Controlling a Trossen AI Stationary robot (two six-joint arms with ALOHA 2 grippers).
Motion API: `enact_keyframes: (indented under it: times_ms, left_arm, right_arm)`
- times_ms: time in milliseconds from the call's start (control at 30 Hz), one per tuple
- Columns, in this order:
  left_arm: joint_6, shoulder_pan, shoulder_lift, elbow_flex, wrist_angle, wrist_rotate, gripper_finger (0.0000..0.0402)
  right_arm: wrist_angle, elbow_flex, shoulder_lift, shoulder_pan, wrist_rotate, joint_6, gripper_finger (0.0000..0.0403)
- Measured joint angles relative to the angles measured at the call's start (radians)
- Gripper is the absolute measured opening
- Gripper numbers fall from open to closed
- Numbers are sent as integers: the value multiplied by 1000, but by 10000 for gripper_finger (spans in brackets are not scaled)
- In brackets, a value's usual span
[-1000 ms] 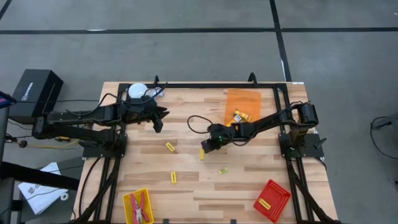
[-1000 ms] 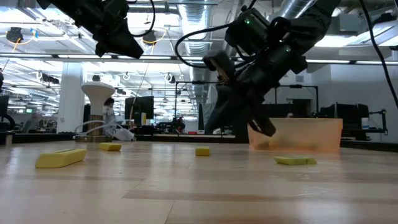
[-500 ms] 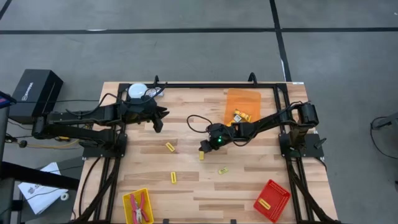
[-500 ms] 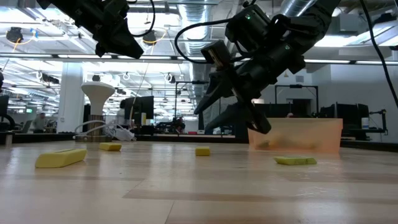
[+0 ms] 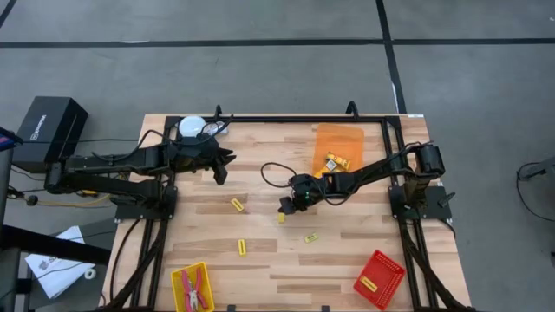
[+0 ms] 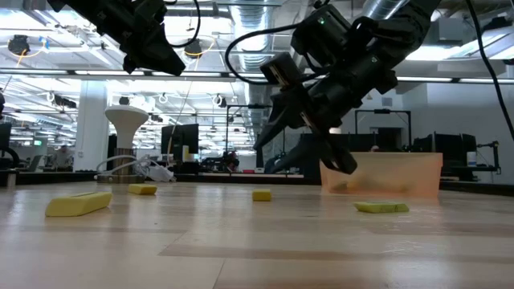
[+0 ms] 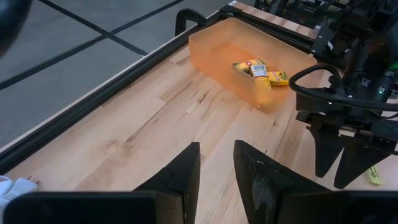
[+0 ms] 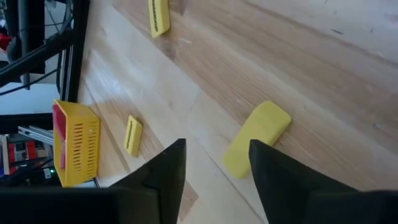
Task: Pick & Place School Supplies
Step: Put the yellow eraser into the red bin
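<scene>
A small yellow block [image 5: 281, 217] lies flat on the table [image 5: 364, 243] near its middle, and the right tool [image 5: 284, 206] hangs just above it with its two fingers spread and nothing between them, so the block is lined up for a grab from above rather than held. In the right wrist view the same block [image 8: 257, 138] shows between and beyond the parted fingers. Three other yellow pieces lie loose on the table: one [image 5: 237, 204] toward the left arm, one [image 5: 242, 247] nearer the front edge, and a thin one [image 5: 310, 237] just in front and to the right of the right tool. The orange tray [image 5: 338, 139] at the far edge holds a few yellow pieces with dark labels; the red tray [image 5: 380, 279] at the front right holds one yellow piece; the yellow tray [image 5: 192, 287] at the front left holds red-handled pliers. The left tool [image 5: 221, 165] waits near the far left, empty, fingers a little apart.
</scene>
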Motion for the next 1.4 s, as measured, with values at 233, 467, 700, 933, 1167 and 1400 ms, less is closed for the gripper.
enact_keyframes:
  times_ms: [233, 467, 700, 933, 1167, 1400]
  left_arm:
    - [0, 0, 0, 0, 0, 0, 92]
    - [0, 0, 0, 0, 0, 0, 92]
    - [-1, 0, 0, 0, 1, 0, 92]
    - [-6, 0, 0, 0, 0, 0, 92]
    - [-1, 0, 0, 0, 0, 0, 92]
    - [0, 0, 0, 0, 0, 1, 92]
  right_arm:
    - [1, 0, 0, 11, 5, 19, 153]
    - [17, 0, 7, 15, 26, 30, 156]
    - [204, 7, 118, 35, 22, 122, 152]
    - [156, 10, 110, 25, 22, 112, 144]
    - [110, 12, 107, 28, -3, 108, 152]
    - [71, 15, 104, 32, -27, 104, 159]
